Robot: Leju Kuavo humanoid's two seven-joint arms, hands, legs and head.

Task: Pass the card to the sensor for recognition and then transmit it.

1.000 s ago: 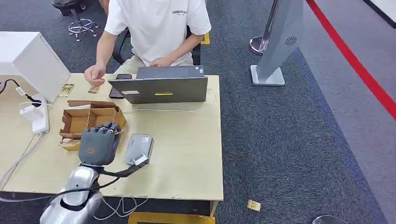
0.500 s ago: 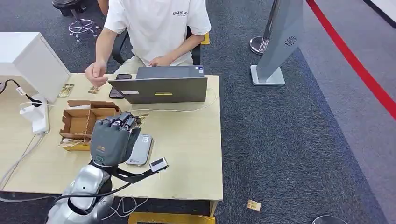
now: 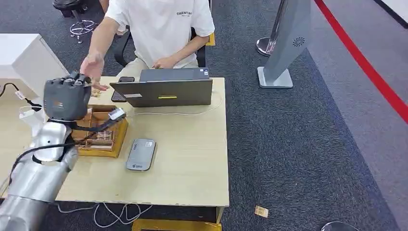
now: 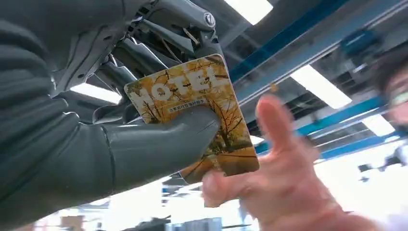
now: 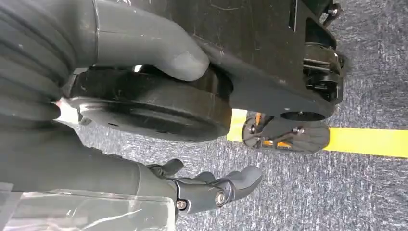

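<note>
Handover stage, by my reading: left hand (image 3: pixel 66 98) raised at the table's (image 3: pixel 192 159) left end, thumb and fingers pinching the card (image 4: pixel 199 113), a glossy rounded rectangle printed with yellow leaves and "HOTEL". Person's hand (image 3: pixel 92 67) reaches toward it, fingertips at the card's edge in the left wrist view; release not yet made. Below lies a brown cardboard box (image 3: pixel 98 139); further right the flat grey rounded sensor (image 3: pixel 141 153), then a grey laptop (image 3: pixel 163 91). Right hand (image 5: pixel 207 190) hangs over carpet, fingers open, holding nothing.

Wooden table (image 3: pixel 192 159) bears laptop (image 3: pixel 163 91), sensor (image 3: pixel 141 154), cardboard box (image 3: pixel 101 137)
</note>
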